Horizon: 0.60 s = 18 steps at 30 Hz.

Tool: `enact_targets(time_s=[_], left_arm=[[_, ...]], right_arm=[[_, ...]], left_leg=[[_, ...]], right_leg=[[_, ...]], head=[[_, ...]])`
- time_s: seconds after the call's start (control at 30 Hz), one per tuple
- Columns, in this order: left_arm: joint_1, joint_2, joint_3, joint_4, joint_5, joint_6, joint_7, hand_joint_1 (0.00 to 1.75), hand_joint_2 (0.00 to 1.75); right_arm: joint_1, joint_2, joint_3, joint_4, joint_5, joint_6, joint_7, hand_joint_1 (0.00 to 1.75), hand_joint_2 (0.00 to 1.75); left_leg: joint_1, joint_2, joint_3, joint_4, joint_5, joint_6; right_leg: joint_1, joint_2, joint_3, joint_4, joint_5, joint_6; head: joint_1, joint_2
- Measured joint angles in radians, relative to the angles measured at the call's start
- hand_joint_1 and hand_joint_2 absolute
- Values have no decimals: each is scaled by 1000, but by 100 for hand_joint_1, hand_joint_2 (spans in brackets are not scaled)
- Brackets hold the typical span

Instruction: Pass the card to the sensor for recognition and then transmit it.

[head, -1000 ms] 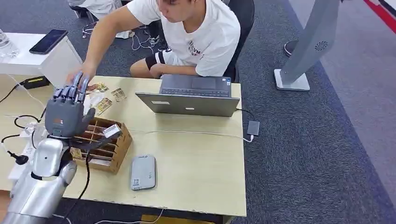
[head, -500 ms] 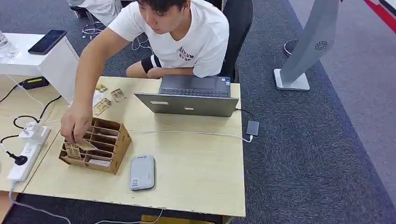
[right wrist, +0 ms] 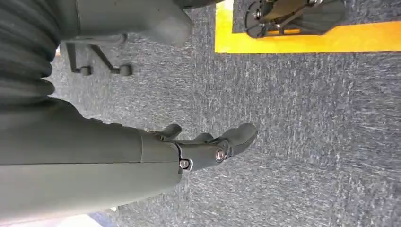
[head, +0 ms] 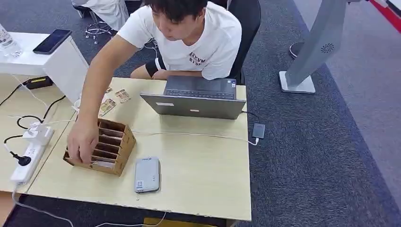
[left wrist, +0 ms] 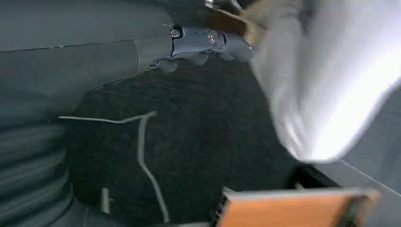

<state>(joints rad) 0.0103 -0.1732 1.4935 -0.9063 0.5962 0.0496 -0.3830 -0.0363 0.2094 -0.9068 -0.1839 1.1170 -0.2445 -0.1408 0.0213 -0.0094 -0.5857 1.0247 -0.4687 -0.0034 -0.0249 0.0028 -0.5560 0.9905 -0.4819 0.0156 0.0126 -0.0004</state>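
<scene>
So there's a big light wood table (head: 198, 175) taking up most of the head view, sitting on grey carpet (head: 321, 156), with a person (head: 189, 38) in a white t-shirt seated behind it and leaning over. An open grey laptop (head: 196, 99) sits at the far edge of the table in front of them, and off to the side on the carpet there's a grey stand with a flat white base (head: 307, 61). Next down in size, a brown cardboard organizer with slots (head: 111, 144) sits near the table's left end, and the person's hand (head: 81, 141) is reaching into it on the side away from the laptop; can't tell what it's touching in there. Just beside the organizer, toward the near edge, lies the grey card sensor (head: 147, 174), flat on the table with nothing on it. A white power strip (head: 29, 153) lies on the neighbouring desk to the left. The cards (head: 114, 100) are loose on the table past the organizer, near the person's arm, a few of them close together. A small dark box (head: 258, 130) on a white cable hangs just off the table's right edge. The robot's left hand (left wrist: 208, 42) hangs over dark carpet, fingers loosely apart, holding nothing. Right hand (right wrist: 208, 146) same deal over grey carpet, fingers a bit spread and empty
</scene>
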Motion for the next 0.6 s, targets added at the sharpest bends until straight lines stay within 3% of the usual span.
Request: enact_targets(time_s=[0.07,0.1,0.13,0.17,0.33,0.53,0.57,0.6], left_arm=[[-3,-14,7,47,-36,66,22,0,0],[-9,-22,8,83,-60,112,21,0,0],[-17,-26,13,139,-79,150,11,0,0],[-24,-29,14,211,-93,177,9,0,175],[-49,-53,-31,450,-148,191,57,0,175],[-45,-34,-164,536,-200,164,87,0,175],[-43,-31,-191,543,-208,159,94,0,0],[-41,-27,-215,548,-216,157,100,0,0]], right_arm=[[1,0,7,0,18,0,5,0,175],[0,0,11,0,30,0,14,0,0],[-1,0,15,0,41,1,22,0,0],[-2,0,21,0,51,4,28,0,175],[-1,-6,70,-3,3,38,46,0,175],[14,-25,153,-19,-117,62,56,0,175],[16,-30,169,-22,-140,65,57,0,0],[20,-33,183,-26,-159,68,60,0,0]], left_leg=[[0,0,1,0,0,0],[-1,0,1,0,0,0],[-1,0,1,0,0,0],[-1,0,1,0,0,1],[-1,0,1,1,0,1],[-1,0,1,1,0,1],[0,0,1,1,0,0],[0,0,1,1,0,0]], right_leg=[[0,0,0,0,1,0],[-1,0,1,0,1,0],[-1,0,1,0,1,0],[-1,0,1,0,1,0],[-1,0,1,0,1,0],[-1,1,1,1,1,0],[0,1,1,1,1,0],[0,1,1,1,1,0]], head=[[1,0],[0,0],[0,0],[0,0],[2,0],[1,0],[1,0],[2,0]])
